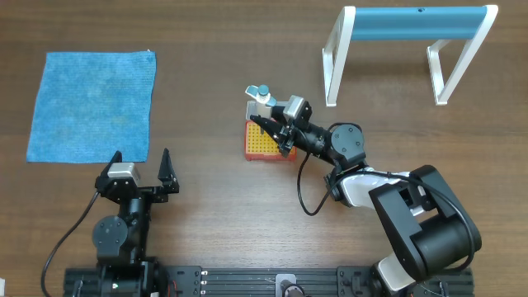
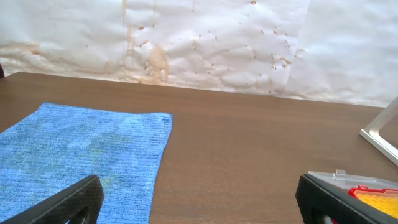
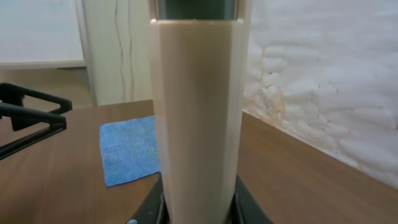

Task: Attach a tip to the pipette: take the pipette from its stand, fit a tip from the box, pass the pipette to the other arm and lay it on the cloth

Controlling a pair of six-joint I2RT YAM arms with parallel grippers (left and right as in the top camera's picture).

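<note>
Logging by view. Top view: right gripper [image 1: 275, 125] clamped on pipette [image 1: 264, 101], white body w/ blue cap, at the far edge of the tip box [image 1: 262, 142]. As the gripper was lifted, the pipette prob. sat over the box rather than beyond it; its lower end showed past the fingers, but not clearly, so tip fitted or not: can't tell. Stand [image 1: 412, 33] was well apart to the right, cloth [image 1: 91, 107] well apart to the left. Left gripper [image 1: 140, 161] had jaws spread wide, nothing between them, just beside the cloth's near right corner. Left wrist view: cloth [image 2: 81, 155] flat on the table ahead of the spread fingers [image 2: 68, 202]; tip box [image 2: 373, 198] showed at the side, beyond one finger. Right wrist view: pipette [image 3: 196, 112] stood upright between the right arm's own fingers, long axis approx. square to the table [image 3: 311, 180]; cloth [image 3: 127, 149] and the left gripper [image 3: 31, 118] lay beyond it. Key relation, as judged: box directly under an upright pipette, so a tip fit called for a straight push down along that axis. For the later handover the left arm was the nearer to the cloth.
</note>
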